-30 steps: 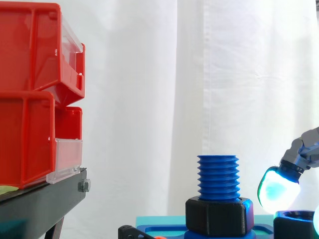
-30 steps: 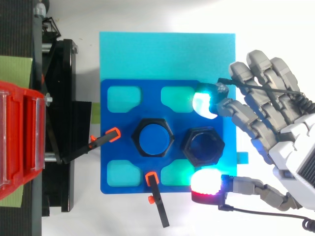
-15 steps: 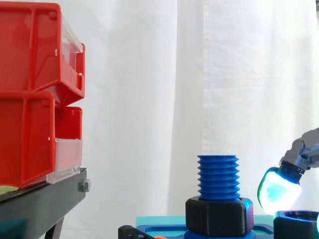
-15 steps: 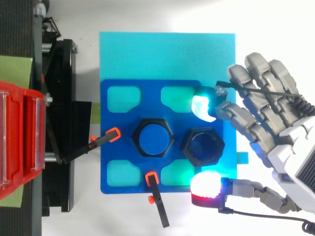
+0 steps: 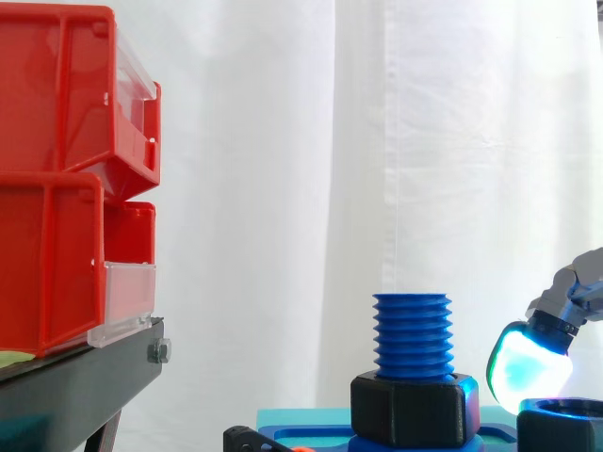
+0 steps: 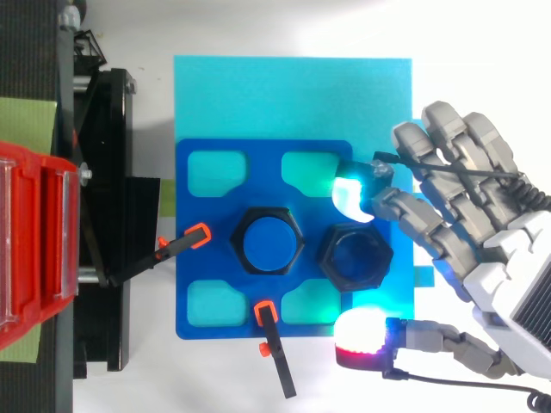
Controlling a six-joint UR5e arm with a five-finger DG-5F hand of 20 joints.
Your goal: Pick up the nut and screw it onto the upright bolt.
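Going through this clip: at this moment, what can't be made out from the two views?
- Side view: the loose nut is cut by the bottom and right edges, so how it sits on the blue plate is hidden.
- Side view: the hand is cut by the right edge beyond one fingertip.
- Top view: the bolt is seen end-on, which hides its thread.
- Top view: the loose nut's bore is too dark to show thread.

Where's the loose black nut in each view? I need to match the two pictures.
Side view: loose nut at the bottom right corner, right of the blue bolt.
Top view: loose nut on the blue plate, just right of the bolt.
Shared landmark: the upright blue bolt, left of the nut in both.
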